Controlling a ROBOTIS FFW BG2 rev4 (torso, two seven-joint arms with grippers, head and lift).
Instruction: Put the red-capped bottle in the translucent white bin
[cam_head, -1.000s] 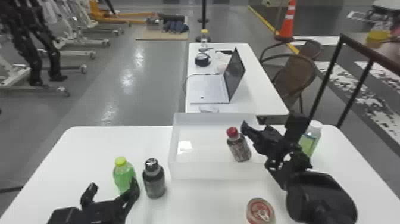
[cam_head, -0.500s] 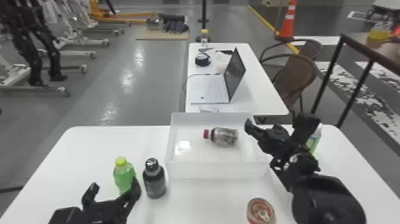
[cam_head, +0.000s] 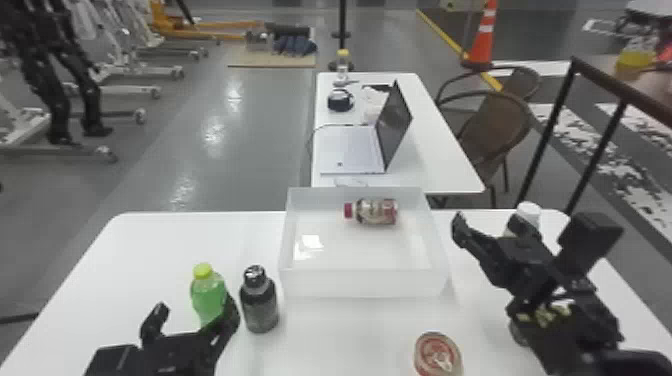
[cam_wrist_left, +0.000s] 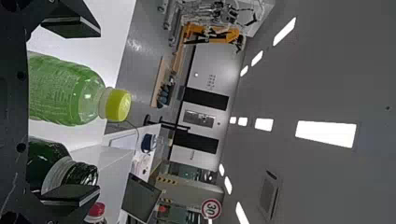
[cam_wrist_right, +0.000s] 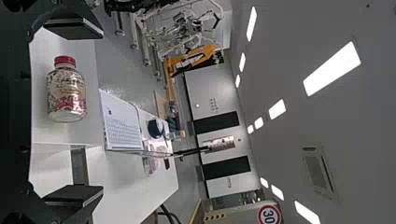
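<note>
White bench (cam_head: 150, 250) carries the bin (cam_head: 362, 284), red-capped bottle (cam_head: 377, 211) lying inside; my right end effector (cam_wrist_right: 99, 112) is open, so nothing seems left.

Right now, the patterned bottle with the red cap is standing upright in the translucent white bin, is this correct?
Not upright: the head view shows the red-capped bottle in the translucent white bin, but it is lying on its side.
</note>
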